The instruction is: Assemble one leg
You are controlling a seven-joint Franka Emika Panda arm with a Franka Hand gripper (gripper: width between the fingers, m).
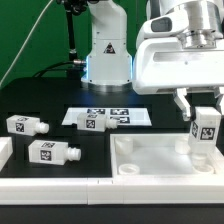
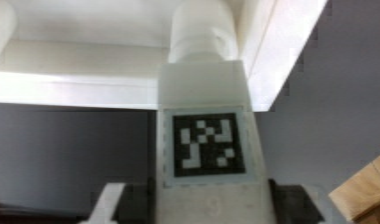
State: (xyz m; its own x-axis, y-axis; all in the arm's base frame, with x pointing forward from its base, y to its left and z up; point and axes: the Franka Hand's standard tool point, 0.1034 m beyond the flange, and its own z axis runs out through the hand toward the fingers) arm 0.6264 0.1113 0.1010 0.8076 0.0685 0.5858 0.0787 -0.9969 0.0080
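My gripper (image 1: 203, 112) is shut on a leg (image 1: 206, 132), a white peg with a black-and-white tag. It holds the leg upright, stub end down, over the right near corner of the large white tray-like part (image 1: 150, 160). In the wrist view the leg (image 2: 208, 130) runs from between my fingers (image 2: 130, 205) to the tray's corner (image 2: 98, 70); its stub end (image 2: 205, 45) is at the corner wall. Whether the stub sits in the socket is hidden. Two more legs (image 1: 27, 125) (image 1: 54, 153) lie on the table at the exterior view's left.
The marker board (image 1: 105, 118) lies flat behind the tray with another tagged leg (image 1: 93, 123) on or beside it. The robot base (image 1: 108, 55) stands at the back. A white edge piece (image 1: 5, 152) shows at the far left. A tan surface (image 2: 365, 190) shows in the wrist view.
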